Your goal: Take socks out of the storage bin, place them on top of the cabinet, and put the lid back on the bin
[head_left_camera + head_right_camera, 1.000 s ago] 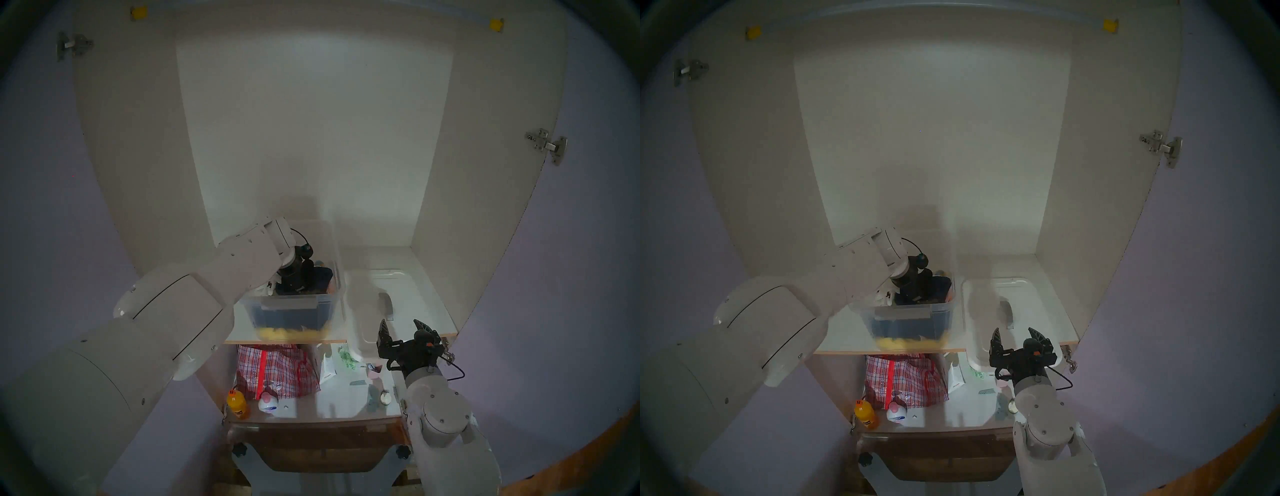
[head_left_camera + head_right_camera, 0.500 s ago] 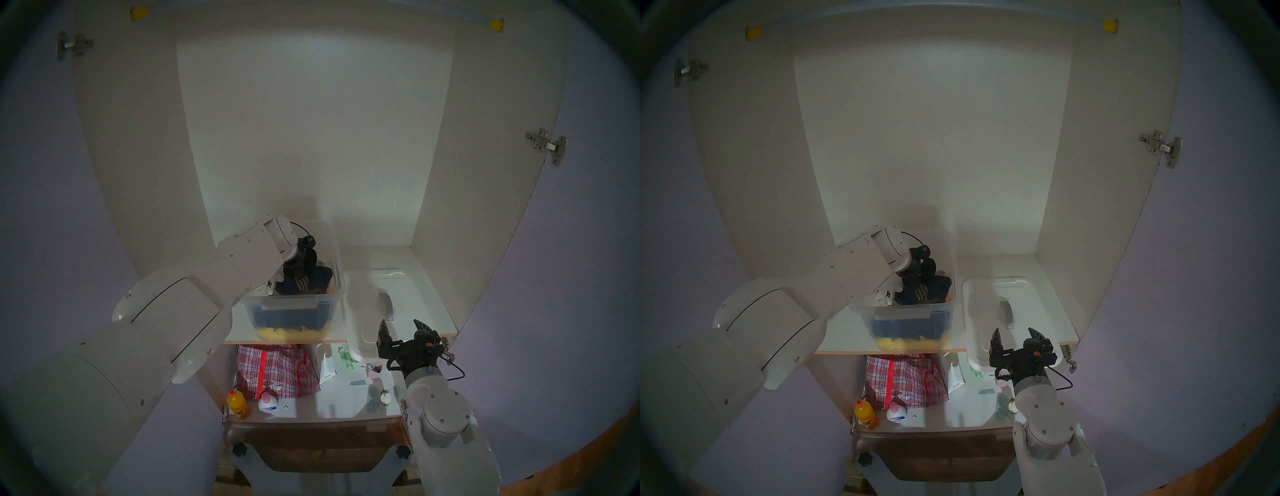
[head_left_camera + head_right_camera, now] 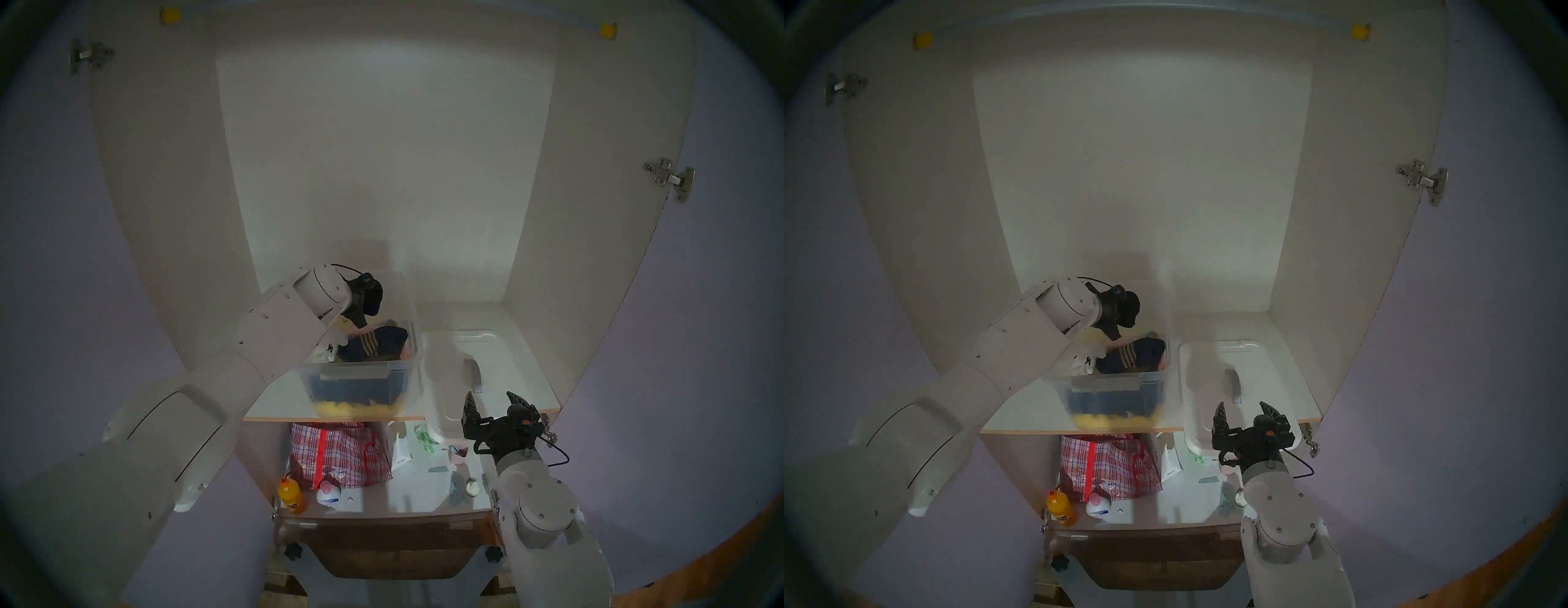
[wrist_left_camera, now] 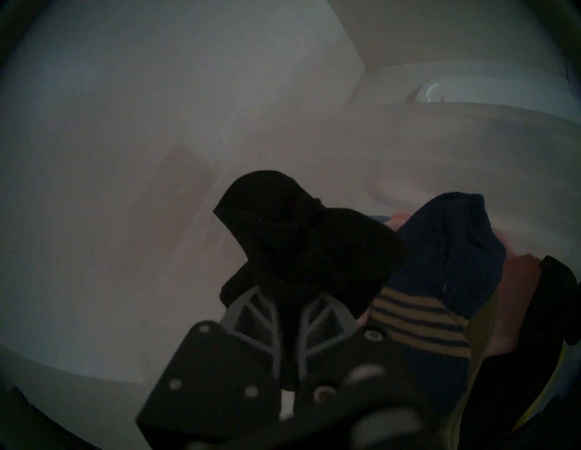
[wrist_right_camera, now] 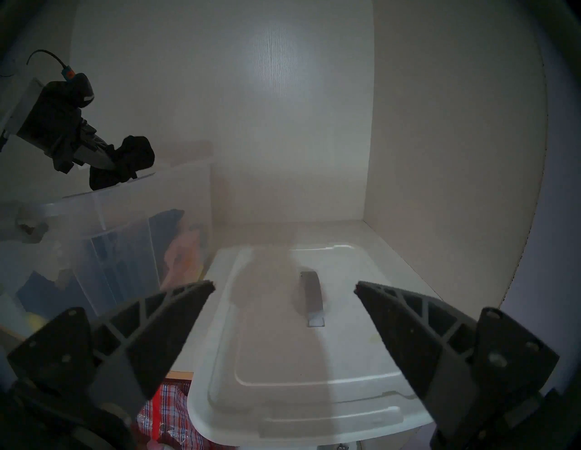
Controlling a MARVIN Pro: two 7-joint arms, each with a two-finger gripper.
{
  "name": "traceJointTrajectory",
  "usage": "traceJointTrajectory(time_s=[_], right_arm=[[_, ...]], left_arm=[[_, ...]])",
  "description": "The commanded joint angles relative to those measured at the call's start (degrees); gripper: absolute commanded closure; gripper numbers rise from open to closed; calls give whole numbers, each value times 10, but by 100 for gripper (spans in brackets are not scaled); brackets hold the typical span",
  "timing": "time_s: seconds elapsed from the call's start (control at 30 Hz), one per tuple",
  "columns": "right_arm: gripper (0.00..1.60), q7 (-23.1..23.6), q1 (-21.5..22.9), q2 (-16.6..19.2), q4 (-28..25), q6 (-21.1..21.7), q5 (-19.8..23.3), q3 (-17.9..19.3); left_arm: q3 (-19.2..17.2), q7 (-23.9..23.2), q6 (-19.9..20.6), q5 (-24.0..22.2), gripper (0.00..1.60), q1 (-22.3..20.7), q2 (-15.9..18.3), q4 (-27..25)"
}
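Presently the socks (image 4: 301,238), a small crumpled bundle of plain black cloth, are clenched between the fingers (image 4: 261,317) of the left gripper (image 5: 110,161) and held above the far rim of the storage bin (image 3: 360,375). One navy striped sock (image 4: 440,298) is seen inside the bin. One white lid (image 5: 308,339) lies on the cabinet (image 3: 271,407) board, right of the bin. The right gripper (image 5: 284,287) is spread wide, empty, near the lid's front. No writing can be read.
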Motion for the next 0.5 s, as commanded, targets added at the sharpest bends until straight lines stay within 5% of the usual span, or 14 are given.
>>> traceJointTrajectory(time_s=[0.0, 0.17, 0.47], right_arm=[[0, 0, 5, -1, -14, -3, 0, -1], [0, 0, 5, -1, -15, -3, 0, -1], [0, 0, 4, -1, -15, -3, 0, -1]], left_arm=[[-34, 17, 21, -10, 160, -4, 13, -74], [-60, 25, 81, 2, 160, 38, 47, -159], [-77, 33, 141, -1, 160, 52, 93, -206]])
